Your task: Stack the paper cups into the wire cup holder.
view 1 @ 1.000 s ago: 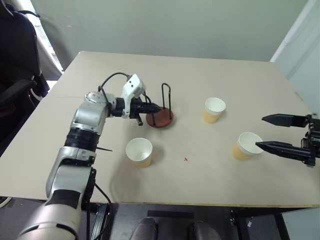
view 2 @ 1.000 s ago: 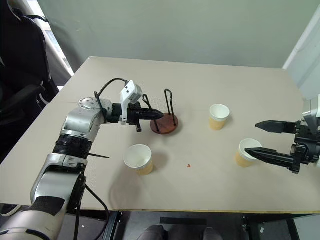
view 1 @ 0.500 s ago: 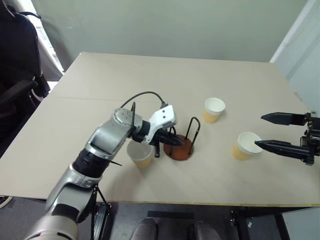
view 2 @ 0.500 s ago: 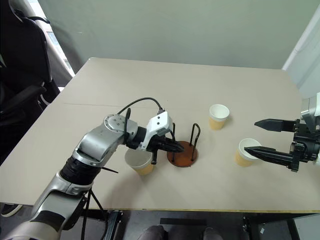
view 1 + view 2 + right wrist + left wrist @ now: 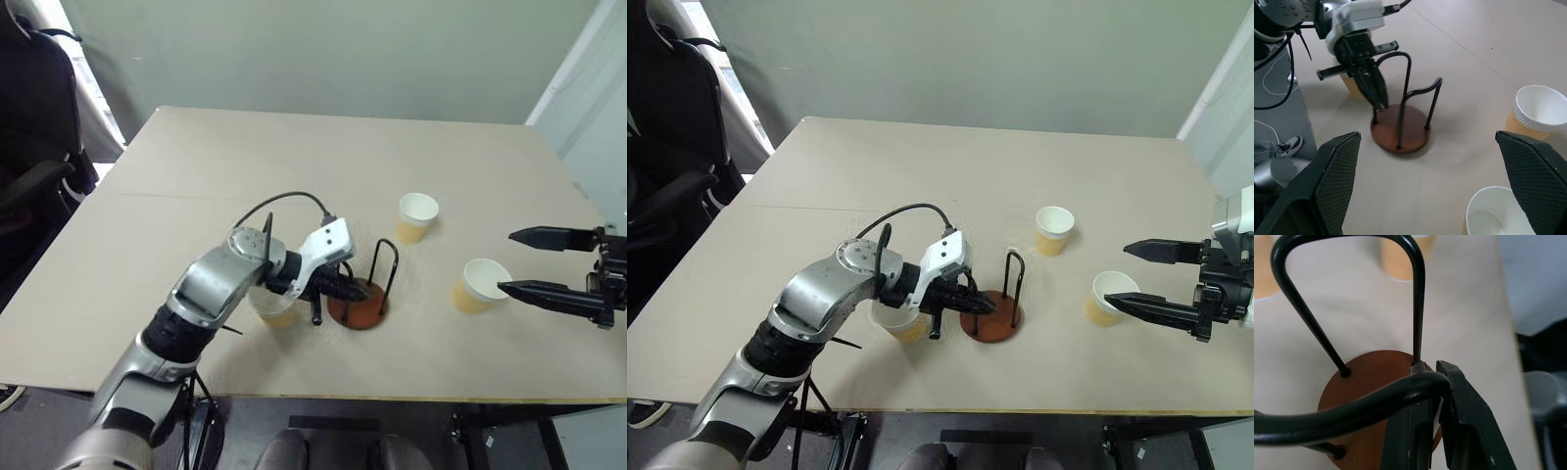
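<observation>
Left hand [image 5: 982,305]: clamped shut on one black wire loop of the cup holder, high up near its top bend; the fingers reach in from the robot's left, angled downward.
Cup holder [image 5: 359,304]: round reddish-brown base flat on the surface, thin black wire loops standing upright, no cup inside it; it sits near the front edge, between the near-left cup and the right-hand cups.
Near-left cup [image 5: 898,326]: upright, mostly hidden under the left wrist, just beside the holder on its left.
Far cup [image 5: 417,216]: upright, mouth up, white inside showing, standing behind and to the right of the holder, apart from it.
Right cup [image 5: 477,285]: upright, mouth up, right of the holder, just beside the lower finger of the right hand; contact cannot be told.
Right hand [image 5: 517,261]: fingers spread wide, holding nothing, hovering at the right side with tips pointing toward the cups.
Surface [image 5: 245,166]: pale beige tabletop, bare behind the cups.
</observation>
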{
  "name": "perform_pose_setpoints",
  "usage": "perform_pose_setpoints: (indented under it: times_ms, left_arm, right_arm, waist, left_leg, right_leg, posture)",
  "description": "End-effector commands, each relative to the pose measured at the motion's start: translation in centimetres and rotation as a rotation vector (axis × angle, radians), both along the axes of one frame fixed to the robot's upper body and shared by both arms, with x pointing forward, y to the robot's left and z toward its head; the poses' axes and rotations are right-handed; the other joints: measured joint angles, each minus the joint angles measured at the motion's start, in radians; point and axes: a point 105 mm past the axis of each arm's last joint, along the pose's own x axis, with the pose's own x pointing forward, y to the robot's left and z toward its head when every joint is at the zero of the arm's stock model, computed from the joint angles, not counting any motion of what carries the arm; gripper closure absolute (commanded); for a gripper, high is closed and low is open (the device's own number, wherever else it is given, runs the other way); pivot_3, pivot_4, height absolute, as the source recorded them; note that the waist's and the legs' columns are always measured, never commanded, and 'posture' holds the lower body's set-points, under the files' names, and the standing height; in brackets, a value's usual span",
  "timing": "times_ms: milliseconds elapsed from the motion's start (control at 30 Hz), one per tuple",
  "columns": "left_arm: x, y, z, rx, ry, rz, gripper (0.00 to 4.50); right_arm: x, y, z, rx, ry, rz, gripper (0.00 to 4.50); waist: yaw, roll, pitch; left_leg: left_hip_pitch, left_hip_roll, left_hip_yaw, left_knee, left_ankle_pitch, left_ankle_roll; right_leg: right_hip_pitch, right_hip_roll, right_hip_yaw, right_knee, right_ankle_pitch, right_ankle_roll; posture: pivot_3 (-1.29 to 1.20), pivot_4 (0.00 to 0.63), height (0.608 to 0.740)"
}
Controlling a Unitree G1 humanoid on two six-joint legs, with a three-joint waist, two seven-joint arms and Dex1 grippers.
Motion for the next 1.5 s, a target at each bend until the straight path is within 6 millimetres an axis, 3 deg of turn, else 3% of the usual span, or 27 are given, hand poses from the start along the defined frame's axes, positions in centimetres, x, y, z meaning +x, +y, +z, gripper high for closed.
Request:
perform_pose_setpoints:
  times_ms: [33, 400, 767, 800, 867, 1167, 1267, 1500]
  left_arm:
    - [-1.3, -0.5, -0.2, 0.006, -0.025, -0.086, 4.43]
    - [-1.2, -1.3, -2.5, 0.064, -0.132, -0.169, 4.43]
    - [-1.6, -0.1, -4.1, 0.181, -0.122, -0.201, 4.43]
    - [-1.7, 0.0, -4.2, 0.188, -0.114, -0.199, 3.87]
    - [-2.1, 0.0, -4.2, 0.183, -0.088, -0.202, 3.36]
    - [-1.6, 0.0, -3.5, 0.179, -0.145, -0.183, 0.01]
    - [-1.7, -0.1, -2.7, 0.161, -0.166, -0.195, 0.01]
    - [-1.9, 0.6, 1.5, 0.097, -0.227, -0.213, 0.01]
  right_arm:
    - [-0.2, 0.2, 0.8, -0.031, -0.037, 0.011, 0.0]
    - [-0.1, 0.0, 0.8, -0.041, -0.044, -0.005, 0.0]
    - [0.0, 0.0, 0.6, -0.05, -0.036, -0.006, 0.0]
    - [0.0, 0.0, 0.6, -0.051, -0.036, -0.006, 0.0]
    - [-0.1, -0.1, 0.6, -0.052, -0.034, -0.007, 0.0]
    - [-0.2, -0.2, -0.3, -0.093, 0.005, 0.001, 0.0]
    - [-0.2, -0.3, -0.5, -0.104, 0.015, 0.006, 0.0]
    - [0.2, -0.4, -1.1, -0.136, 0.04, 0.031, 0.0]
  waist:
    - [0.001, 0.0, 0.0]
    - [0.0, 0.0, 0.0]
    - [-0.004, 0.001, 0.0]
    - [-0.005, 0.001, -0.001]
    - [-0.006, 0.001, 0.0]
    - [-0.006, 0.001, -0.001]
    - [-0.006, 0.001, -0.001]
    - [-0.006, 0.001, 0.0]
  left_leg:
    - [0.0, 0.0, 0.0, 0.0, 0.0, 0.0]
    - [0.002, 0.0, -0.001, 0.0, 0.0, 0.001]
    - [0.002, 0.0, -0.001, -0.001, -0.001, 0.0]
    - [0.002, 0.0, -0.001, -0.001, -0.001, 0.0]
    - [0.002, 0.0, -0.001, -0.001, -0.001, 0.0]
    - [0.002, 0.0, -0.001, -0.003, -0.001, -0.001]
    - [0.002, 0.0, -0.001, -0.003, -0.001, -0.001]
    - [0.0, 0.0, -0.001, -0.003, -0.001, -0.001]
  right_leg:
    - [0.0, 0.0, 0.0, 0.0, 0.0, 0.0]
    - [0.003, 0.0, 0.0, -0.001, 0.0, -0.001]
    - [0.003, 0.0, 0.0, -0.001, -0.001, -0.002]
    - [0.003, 0.0, 0.0, -0.001, -0.001, -0.002]
    - [0.003, 0.0, 0.0, -0.001, -0.001, -0.002]
    - [0.002, 0.0, 0.0, -0.001, -0.002, -0.003]
    - [0.002, 0.0, 0.0, -0.002, -0.002, -0.003]
    - [0.001, 0.0, 0.0, -0.002, -0.002, -0.003]
  posture:
    - [0.0, 0.15, 0.74]
    - [0.0, 0.15, 0.74]
    - [0.0, 0.15, 0.74]
    - [0.0, 0.15, 0.74]
    - [0.0, 0.15, 0.74]
    - [0.0, 0.15, 0.74]
    - [0.0, 0.15, 0.74]
    - [0.0, 0.15, 0.74]
